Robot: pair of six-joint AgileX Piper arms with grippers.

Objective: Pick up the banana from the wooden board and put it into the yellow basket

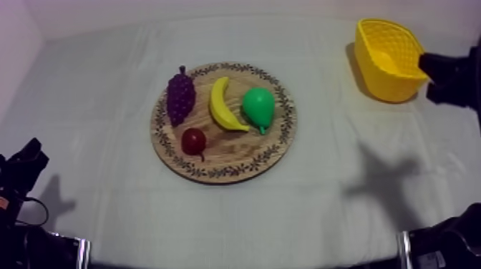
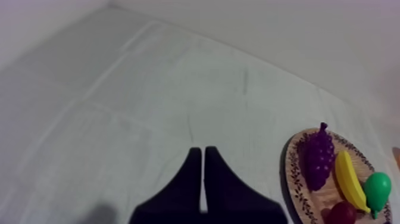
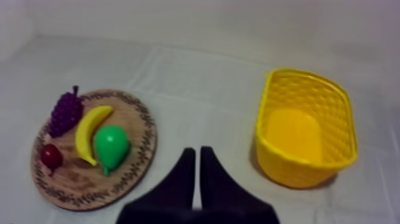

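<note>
The banana [image 1: 225,106] lies on the wooden board [image 1: 236,148] between grapes [image 1: 180,96] and pear [image 1: 258,106], long axis 12 to 5 o'clock. From the right tool [image 3: 197,154], clenched on nothing, it sits at 10 o'clock, with the yellow basket [image 3: 297,170] at 2. The left tool [image 2: 203,152], also clenched empty, seems worse placed. No writing is readable.

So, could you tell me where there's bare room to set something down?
Bare cloth lies between the board and the basket, left of the board, and on its near side. The board is crowded: grapes, banana, pear and red fruit sit close together.
</note>
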